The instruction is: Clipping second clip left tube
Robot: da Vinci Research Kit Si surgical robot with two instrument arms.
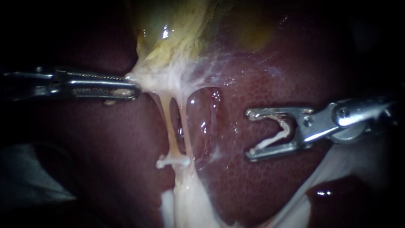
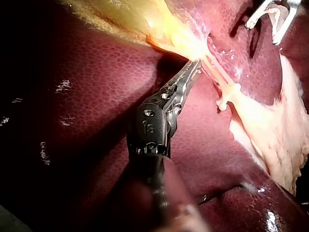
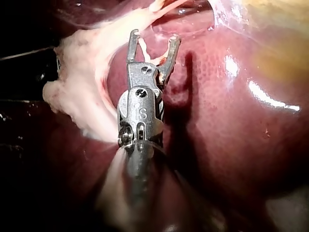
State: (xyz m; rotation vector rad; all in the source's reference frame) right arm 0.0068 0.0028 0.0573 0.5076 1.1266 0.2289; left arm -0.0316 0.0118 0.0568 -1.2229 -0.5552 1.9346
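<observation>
Nearest the endoscope, pale fatty tissue (image 1: 185, 207) rises into the left tube (image 1: 170, 126). The tube is a thin yellowish strand beside a second strand, both lying over the dark red liver (image 1: 261, 76). A white seated clip (image 1: 173, 161) crosses the left tube low down. So one clip appears placed and the second is not yet applied. The right instrument (image 1: 249, 135) sits over the liver, well apart from the tube. Its jaws stand wide, holding a white loaded clip (image 1: 272, 140), one leg against each jaw. Farther up, the left instrument (image 1: 134, 88) has its jaws clamped on whitish tissue (image 1: 141, 75) at the base of the yellow-green gallbladder (image 1: 168, 25), stretching it sideways. No container appears; only the loaded clip is carried.
</observation>
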